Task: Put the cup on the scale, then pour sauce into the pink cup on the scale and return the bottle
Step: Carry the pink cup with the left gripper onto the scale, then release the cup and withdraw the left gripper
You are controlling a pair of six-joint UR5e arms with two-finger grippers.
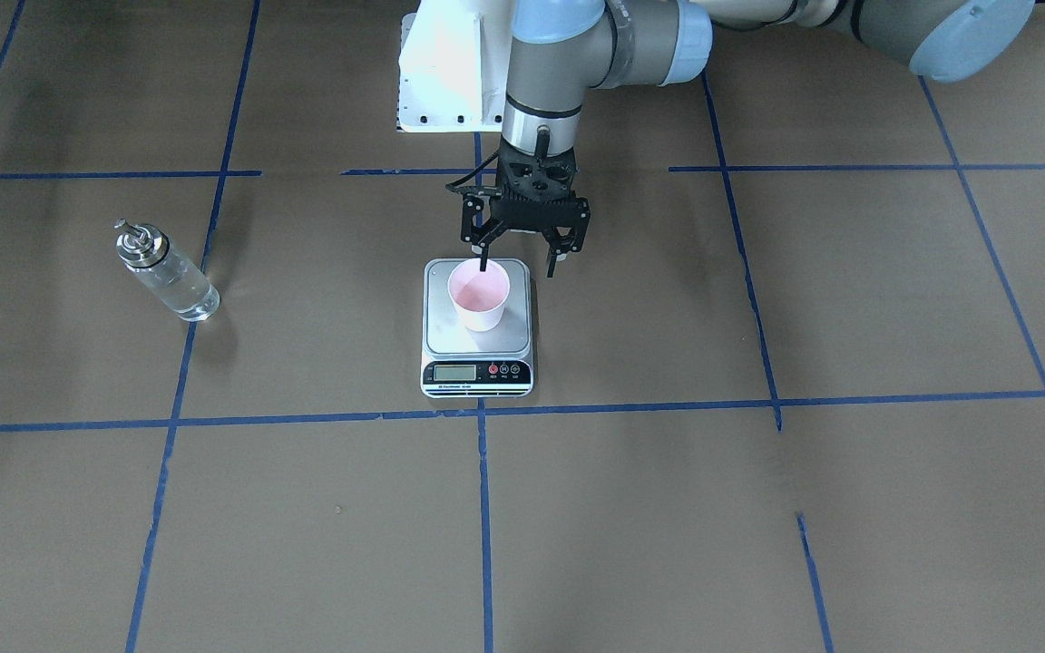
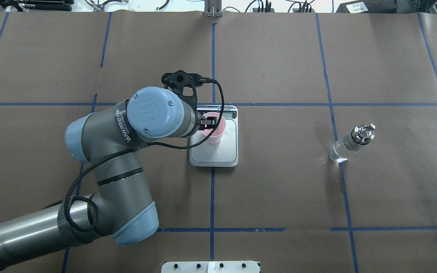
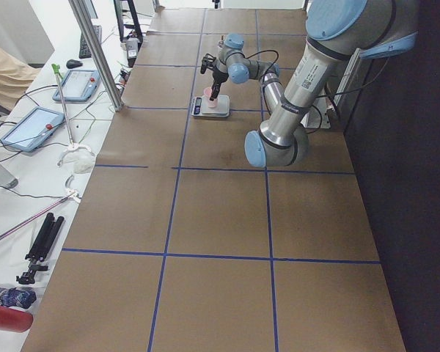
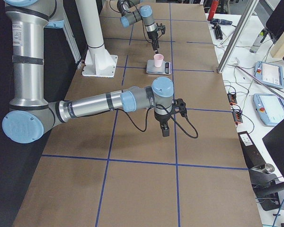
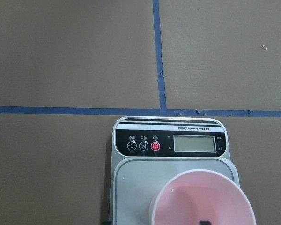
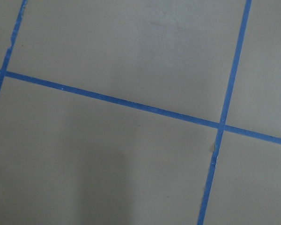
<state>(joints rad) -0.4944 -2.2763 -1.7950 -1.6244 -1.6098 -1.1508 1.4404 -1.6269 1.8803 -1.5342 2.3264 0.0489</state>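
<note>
The glass bottle (image 1: 167, 272) stands far left, well apart, its clear sauce (image 1: 185, 292) unpoured. Centre, the pink cup (image 1: 479, 295) sits upright on the scale (image 1: 477, 372), ready for weighing. The left gripper (image 1: 519, 263) hangs just above it, jaws spread, released. Whether the right gripper (image 4: 164, 128) is clenched, I cannot tell.

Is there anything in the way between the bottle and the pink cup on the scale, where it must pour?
Nothing visible stands on the table between the bottle and the scale. But the open left hand hangs over the cup, one finger inside its rim, so it may block pouring.
</note>
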